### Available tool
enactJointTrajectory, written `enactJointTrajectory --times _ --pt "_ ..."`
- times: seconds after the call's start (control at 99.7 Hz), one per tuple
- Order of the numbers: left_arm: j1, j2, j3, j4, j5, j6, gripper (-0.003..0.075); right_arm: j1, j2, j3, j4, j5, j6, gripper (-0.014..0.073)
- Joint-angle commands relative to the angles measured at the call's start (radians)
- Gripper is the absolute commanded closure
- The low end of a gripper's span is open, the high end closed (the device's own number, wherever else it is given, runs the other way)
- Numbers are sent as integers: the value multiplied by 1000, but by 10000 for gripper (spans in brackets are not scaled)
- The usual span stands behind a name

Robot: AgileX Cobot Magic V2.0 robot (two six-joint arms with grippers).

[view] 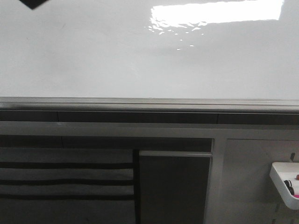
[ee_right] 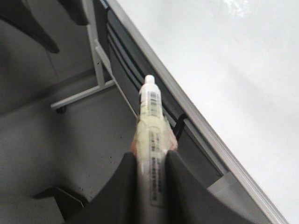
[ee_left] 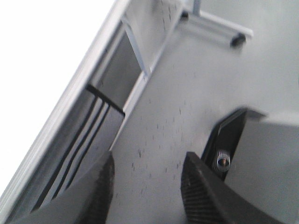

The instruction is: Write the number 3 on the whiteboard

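The whiteboard (view: 93,51) is filling the upper part of the front view, glossy and bare, with a bright light glaring near its top right and no 3 showing on it yet; its grey rail (view: 149,103) is running along the lower edge. It is looking rigid and very slick, so a tip should glide on it and light pressure should do. The marker (ee_right: 152,140) is sitting pinched between the fingers of the right gripper (ee_right: 150,163), its white end pointing away from the claw and lying near the board's edge without touching it. The marker is looking light, stiff and smooth-bodied, and I judge the hold around its wrapped middle sensible, since a grip nearer the tail would let it pivot under pressure. The left gripper (ee_left: 147,179) is hanging spread with nothing between its fingers, over grey floor beside the board's frame. A small white tray (view: 286,182) is hanging at the front view's lower right.
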Motion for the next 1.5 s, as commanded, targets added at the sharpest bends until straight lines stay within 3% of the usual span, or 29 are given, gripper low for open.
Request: enactJointTrajectory --times 0.0,0.09,0.241,0.461,0.692,0.842,0.943,1.033,1.494 --pt "12 -103 30 -49 -115 -30 455 -31 -46 35 5 -128 103 612" --pt "23 -192 116 -51 -182 -56 479 -54 -69 104 5 -172 176 612" --pt "40 -295 229 -51 -274 -64 516 -56 -67 146 5 -147 179 610" --pt "40 -327 261 -51 -274 -64 556 -56 -30 140 75 -193 179 610" --pt "40 -305 261 -51 -274 -64 591 -56 182 -34 63 -64 212 610" --pt "40 -292 261 -51 -276 -64 606 -23 312 -184 -131 -71 361 610" --pt "40 -286 261 -51 -278 -64 607 50 365 -222 -188 -75 366 610" --pt "40 -280 261 -51 -280 -64 607 90 406 -248 -208 -89 366 610" --pt "40 -268 261 -41 -277 -62 607 49 597 -372 -214 -188 366 610"
